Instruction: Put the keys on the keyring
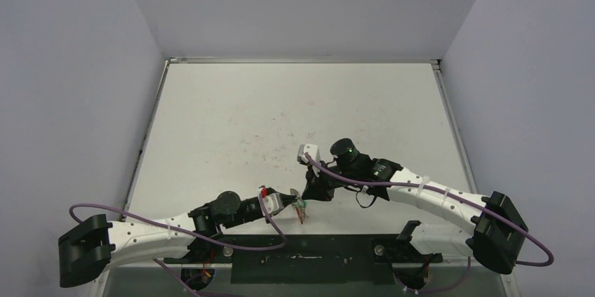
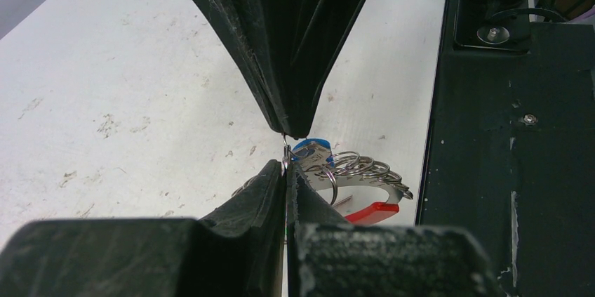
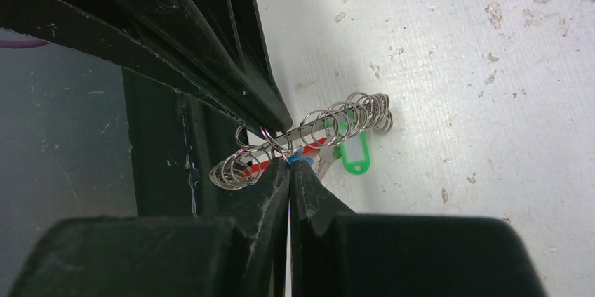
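Keyring [image 3: 337,116] is near the front edge of the table [image 1: 295,100], pinched by our left gripper [image 2: 286,179], its jaws pressed together, so it cannot wobble. Our right gripper [image 3: 289,170] is squeezed tight on the blue key [image 2: 312,146], right against the coil, so we can slide it on. Green key [image 3: 354,154] seems to hang there already.

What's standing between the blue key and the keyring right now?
Nothing visible. The blue key lies against the coils of the keyring, where the left gripper and right gripper meet tip to tip, both shut. Whether it's threaded can't be told.
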Available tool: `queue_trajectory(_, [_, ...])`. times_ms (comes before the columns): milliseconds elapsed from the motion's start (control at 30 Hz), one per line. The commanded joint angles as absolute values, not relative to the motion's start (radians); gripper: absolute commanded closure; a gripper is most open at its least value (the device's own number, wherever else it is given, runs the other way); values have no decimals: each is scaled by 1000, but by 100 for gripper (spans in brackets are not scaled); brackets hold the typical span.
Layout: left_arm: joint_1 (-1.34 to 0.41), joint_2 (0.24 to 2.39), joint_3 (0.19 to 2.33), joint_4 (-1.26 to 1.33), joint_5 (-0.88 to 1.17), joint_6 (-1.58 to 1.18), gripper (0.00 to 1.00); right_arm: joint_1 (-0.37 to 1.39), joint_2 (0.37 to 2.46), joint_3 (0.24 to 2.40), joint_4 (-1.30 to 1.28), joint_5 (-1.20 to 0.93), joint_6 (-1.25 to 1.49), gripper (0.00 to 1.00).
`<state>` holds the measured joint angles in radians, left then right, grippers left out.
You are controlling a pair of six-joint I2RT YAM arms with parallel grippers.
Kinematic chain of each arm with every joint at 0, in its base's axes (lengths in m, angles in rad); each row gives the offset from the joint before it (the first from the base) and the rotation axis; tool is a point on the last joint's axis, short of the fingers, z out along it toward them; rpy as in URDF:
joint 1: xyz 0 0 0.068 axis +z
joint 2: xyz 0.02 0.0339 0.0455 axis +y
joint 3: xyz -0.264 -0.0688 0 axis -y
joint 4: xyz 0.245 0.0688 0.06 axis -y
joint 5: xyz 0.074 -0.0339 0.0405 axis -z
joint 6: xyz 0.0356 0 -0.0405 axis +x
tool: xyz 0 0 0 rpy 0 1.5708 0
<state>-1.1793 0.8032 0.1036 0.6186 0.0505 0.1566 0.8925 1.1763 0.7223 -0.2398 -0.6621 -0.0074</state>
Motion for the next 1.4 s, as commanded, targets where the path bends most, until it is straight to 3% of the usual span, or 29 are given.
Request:
queue_trajectory(0, [-1185,780,129,663,50,143,100,894,1180,718,-210,-668,-16,100])
queue_trajectory(667, [-1184,760,117,676,61,140,100,879,1264,615,68,-710,0,100])
queue_trajectory(733, [-1184,757,117,671,60,139,100,879,1249,609,71,-705,-1,94])
queue_trajectory(900, [-1184,749,114,659,60,137,100,879,1128,578,38,-667,-51,65])
queue_trajectory(1000, [-1184,744,111,661,61,137,100,879,1043,540,53,-674,-93,53])
queue_trajectory(1367, [-1184,747,114,667,80,139,100,885,896,369,256,-771,-307,54])
